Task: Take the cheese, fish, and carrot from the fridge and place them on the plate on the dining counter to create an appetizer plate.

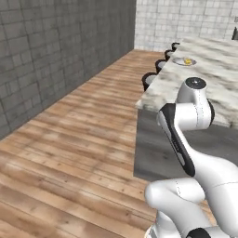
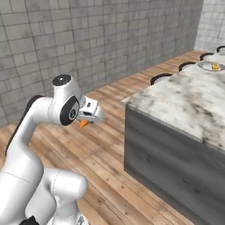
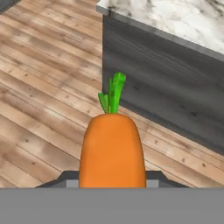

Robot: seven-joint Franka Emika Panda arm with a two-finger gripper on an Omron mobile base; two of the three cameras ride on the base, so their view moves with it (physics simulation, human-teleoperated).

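Observation:
My gripper (image 2: 89, 117) is shut on the carrot (image 3: 112, 146), a stubby orange root whose green top points away from the hand. The carrot's orange tip (image 2: 83, 124) pokes out below the hand, above the wooden floor and left of the dining counter (image 2: 189, 99). Far along that marble top lies the round grey plate (image 1: 179, 61), with a small yellow piece, seemingly the cheese (image 1: 188, 60), on it. The plate (image 2: 207, 66) and that yellow piece (image 2: 215, 66) also show at the right edge of the right base view. The fish and the fridge are out of view.
Black round stools (image 1: 148, 76) line the counter's left side. The counter's dark grey end wall (image 3: 166, 87) stands just ahead of the hand. A grey tiled wall (image 1: 56, 51) runs along the left, with open wooden floor (image 1: 69, 153) between.

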